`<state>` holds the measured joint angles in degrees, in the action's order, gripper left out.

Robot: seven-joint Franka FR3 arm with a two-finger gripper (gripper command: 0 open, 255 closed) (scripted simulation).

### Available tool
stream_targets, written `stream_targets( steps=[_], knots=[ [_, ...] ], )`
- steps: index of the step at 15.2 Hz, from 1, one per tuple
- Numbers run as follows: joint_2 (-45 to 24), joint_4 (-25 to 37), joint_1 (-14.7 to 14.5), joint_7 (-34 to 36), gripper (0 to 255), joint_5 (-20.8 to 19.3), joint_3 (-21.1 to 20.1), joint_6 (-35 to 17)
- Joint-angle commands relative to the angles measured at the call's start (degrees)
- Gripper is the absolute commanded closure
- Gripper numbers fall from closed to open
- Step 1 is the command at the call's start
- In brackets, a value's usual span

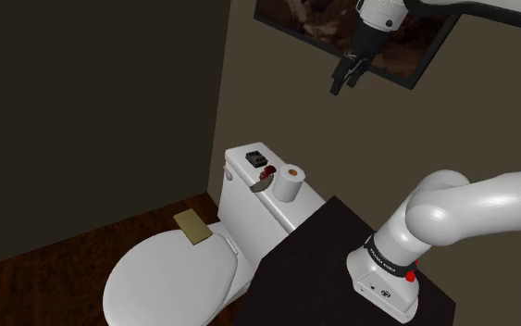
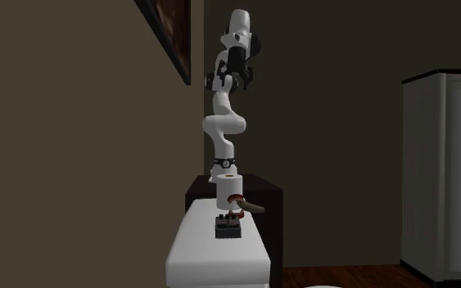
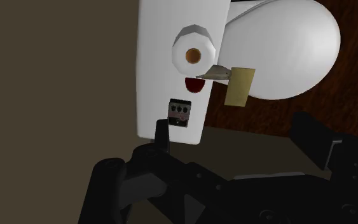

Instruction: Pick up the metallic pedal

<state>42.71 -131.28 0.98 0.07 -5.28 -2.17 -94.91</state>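
The pedal [image 1: 257, 159] is a small dark box with a row of knobs, lying at the far end of the white toilet tank lid [image 1: 241, 202]. From the second exterior view the pedal [image 2: 228, 227] is the nearest thing on the tank [image 2: 210, 255]. My gripper [image 1: 344, 81] hangs high above the tank, in front of the wall picture, open and holding nothing. The wrist view looks down on the pedal [image 3: 180, 111], well beyond my spread fingertips [image 3: 161, 132]. In the second exterior view the gripper [image 2: 231, 82] is far above the tank.
A toilet roll [image 1: 291, 182] stands on the tank near the stand, with a red item and a grey-brown blade-like piece [image 1: 264, 179] between it and the pedal. A tan bar [image 1: 192, 226] lies on the shut toilet lid [image 1: 170, 278]. The dark stand [image 1: 323, 259] adjoins the tank.
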Motion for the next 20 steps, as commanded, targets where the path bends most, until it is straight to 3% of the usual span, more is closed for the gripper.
stream_targets(
  steps=[1,10,20],
  knots=[
    [0.00,0.00,0.00,0.00,0,0.00,0.00,0.00],
    [-16.03,0.15,-0.05,-7.70,0,0.63,6.04,-11.11],
    [-37.57,6.77,-0.20,-17.44,0,4.78,10.55,-19.87]
  ],
)
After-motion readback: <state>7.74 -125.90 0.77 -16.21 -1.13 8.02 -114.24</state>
